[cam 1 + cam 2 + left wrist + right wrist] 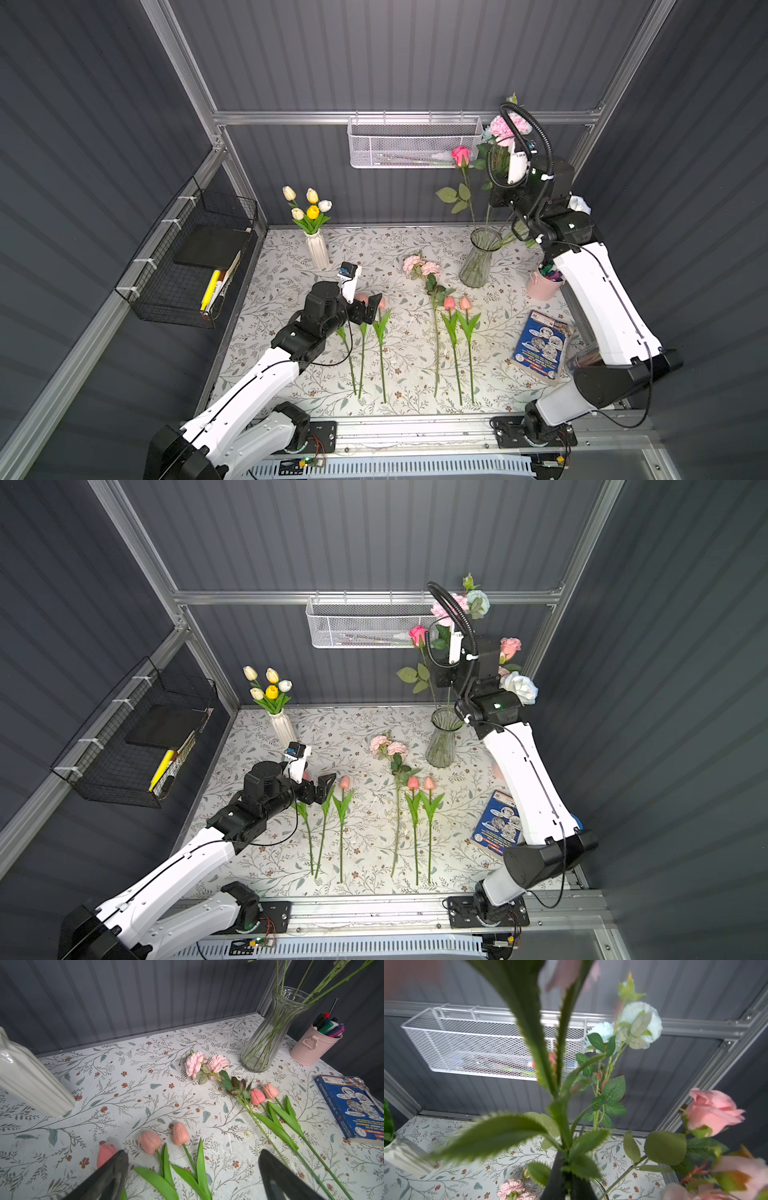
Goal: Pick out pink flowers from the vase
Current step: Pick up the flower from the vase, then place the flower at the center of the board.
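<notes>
There's the right gripper point(568, 1172) clamped on the leafy stem of a pink spray point(505, 124), high over the vase point(478, 266), where pink roses point(712, 1111) stand too. Lower down, the left gripper point(193, 1153) hangs spread wide well above pink tulips point(180, 1133) lying on the table point(374, 249), five of them, a second spray point(207, 1064) laid between

— What stands beyond the left claw point(193, 1152)?
— A white ribbed vase point(318, 251) of yellow, cream and white tulips point(311, 204), off to its left.
— And to its right?
— Well apart, a blue book point(540, 343) lies flat, with a pink bucket point(542, 286) of markers further back.
— On the walls?
— A white mesh basket point(413, 143) hangs behind, and a black wire basket point(195, 266) far to its left.
</notes>
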Robot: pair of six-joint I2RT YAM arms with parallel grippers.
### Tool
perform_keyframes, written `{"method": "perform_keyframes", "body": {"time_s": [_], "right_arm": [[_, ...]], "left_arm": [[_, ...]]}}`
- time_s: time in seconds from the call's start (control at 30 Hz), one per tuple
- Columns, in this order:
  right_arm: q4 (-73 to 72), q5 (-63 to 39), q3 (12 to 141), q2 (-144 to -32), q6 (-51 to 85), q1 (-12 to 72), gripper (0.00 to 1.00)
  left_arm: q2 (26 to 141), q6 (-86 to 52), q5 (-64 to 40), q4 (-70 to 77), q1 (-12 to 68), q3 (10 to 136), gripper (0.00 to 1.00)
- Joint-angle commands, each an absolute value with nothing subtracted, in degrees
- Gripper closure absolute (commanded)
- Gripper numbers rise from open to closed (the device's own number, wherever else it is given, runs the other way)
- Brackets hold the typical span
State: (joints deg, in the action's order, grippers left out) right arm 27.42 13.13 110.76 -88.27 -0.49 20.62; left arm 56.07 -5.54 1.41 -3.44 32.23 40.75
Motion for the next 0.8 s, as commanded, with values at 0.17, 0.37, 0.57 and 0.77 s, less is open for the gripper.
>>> {"method": "perform_keyframes", "body": {"time_s": [0.17, 0.37, 0.57, 0.77], "right_arm": [[38.43, 8.09, 112.94, -77.14, 3.62, 28.18, 1.0], [49.14, -5.35, 106.86, -74.12, 19.08, 29.7, 1.0], [49.77, -8.28, 93.79, -73.98, 29.17, 33.83, 1.0], [48.46, -11.42, 88.76, -80.26, 34.1, 36.86, 1.0]], "left_arm": [[56.85, -4.74, 2.9, -3.78, 32.52, 40.35, 0.01], [56.48, -4.84, 3.01, -3.87, 32.52, 40.63, 0.01], [56.75, -5.1, 3.01, -3.52, 32.52, 40.81, 0.01], [57.07, -5.19, 2.73, -3.84, 32.52, 41.06, 0.01]]}}
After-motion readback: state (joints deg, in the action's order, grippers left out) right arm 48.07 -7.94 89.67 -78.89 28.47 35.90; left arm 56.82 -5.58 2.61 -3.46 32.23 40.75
